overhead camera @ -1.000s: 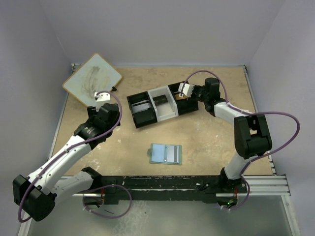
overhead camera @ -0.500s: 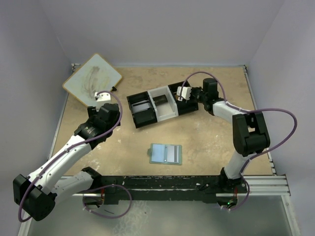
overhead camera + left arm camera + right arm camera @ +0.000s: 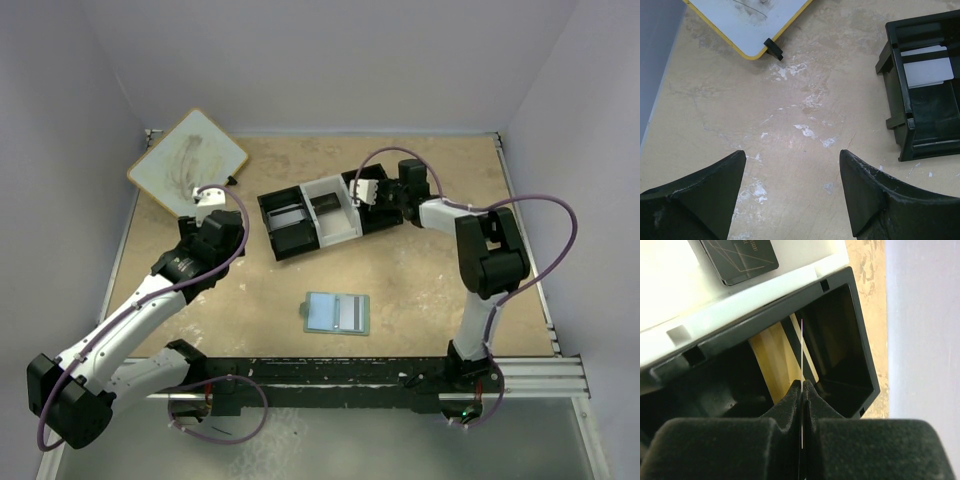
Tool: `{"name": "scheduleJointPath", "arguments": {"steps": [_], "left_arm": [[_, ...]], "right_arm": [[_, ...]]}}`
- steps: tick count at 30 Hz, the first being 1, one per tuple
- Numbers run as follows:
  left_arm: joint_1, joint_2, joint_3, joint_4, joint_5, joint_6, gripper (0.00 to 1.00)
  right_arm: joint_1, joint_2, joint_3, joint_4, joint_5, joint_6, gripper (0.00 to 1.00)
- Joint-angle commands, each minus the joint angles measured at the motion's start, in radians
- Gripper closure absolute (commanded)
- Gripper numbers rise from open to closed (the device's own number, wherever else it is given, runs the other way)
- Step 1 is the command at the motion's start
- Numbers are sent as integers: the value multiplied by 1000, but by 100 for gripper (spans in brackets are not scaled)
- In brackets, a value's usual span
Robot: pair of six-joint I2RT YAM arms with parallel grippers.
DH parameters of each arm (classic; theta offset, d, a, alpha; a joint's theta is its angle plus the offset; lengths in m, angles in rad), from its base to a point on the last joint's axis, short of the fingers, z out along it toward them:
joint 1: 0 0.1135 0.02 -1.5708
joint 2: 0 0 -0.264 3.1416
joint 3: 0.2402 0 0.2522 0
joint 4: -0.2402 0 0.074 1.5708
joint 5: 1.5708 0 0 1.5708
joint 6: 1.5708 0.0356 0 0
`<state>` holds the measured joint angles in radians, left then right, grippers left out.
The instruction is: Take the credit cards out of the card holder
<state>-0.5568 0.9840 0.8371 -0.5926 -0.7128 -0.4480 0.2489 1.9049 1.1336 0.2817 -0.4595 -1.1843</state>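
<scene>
The card holder (image 3: 337, 313) lies open and flat on the table near the front, its pale-blue panels facing up. My right gripper (image 3: 382, 197) is over the right black compartment of the tray (image 3: 300, 240). In the right wrist view the right gripper (image 3: 802, 382) is shut on a thin card (image 3: 802, 350) seen edge-on, so I cannot tell its colour. An orange-gold card (image 3: 772, 357) lies in the compartment below it. My left gripper (image 3: 226, 226) is open and empty over bare table, as the left wrist view (image 3: 792, 152) shows.
The three-compartment tray (image 3: 860, 340) has a white middle bin with a dark card (image 3: 740, 257). Pale cards (image 3: 927, 70) lie in its left black bin. A yellow-edged whiteboard (image 3: 188, 160) leans at the back left, also in the left wrist view (image 3: 745, 20).
My right gripper has shifted left and down over the tray's right compartment, its elbow swinging left. The left arm and the card holder have not moved.
</scene>
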Motion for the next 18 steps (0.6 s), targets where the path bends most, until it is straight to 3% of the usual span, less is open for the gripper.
{"name": "scheduleJointPath", "arguments": {"steps": [1, 18], "left_arm": [[5, -1, -1, 29, 2, 24, 26], [5, -4, -1, 29, 34, 31, 26]], "right_arm": [[16, 24, 75, 8, 23, -44, 100], [37, 136, 203, -115, 71, -132, 95]]}}
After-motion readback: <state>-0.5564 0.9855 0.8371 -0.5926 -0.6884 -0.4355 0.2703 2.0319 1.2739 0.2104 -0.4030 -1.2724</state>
